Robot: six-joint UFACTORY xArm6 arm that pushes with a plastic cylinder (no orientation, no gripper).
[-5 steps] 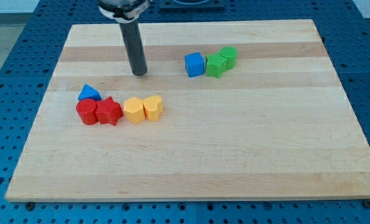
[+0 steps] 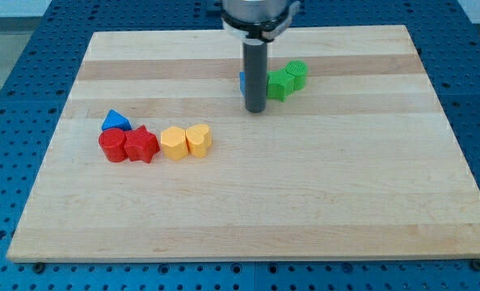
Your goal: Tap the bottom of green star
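Observation:
The green star (image 2: 280,84) sits in the upper middle of the wooden board (image 2: 248,202), touching a second green block (image 2: 297,73) on its upper right. A blue cube (image 2: 242,81) lies on the star's left, mostly hidden behind my rod. My tip (image 2: 256,109) rests on the board just below the blue cube and to the lower left of the green star, a short gap away from the star.
At the view's left a blue triangle (image 2: 115,121) sits above a red round block (image 2: 111,145) and a red star (image 2: 141,145). A yellow hexagon-like block (image 2: 174,142) and a yellow heart (image 2: 198,139) lie beside them.
My rod has moved to the view's right, from the board's upper left-centre to just below the blue cube. No block has moved.

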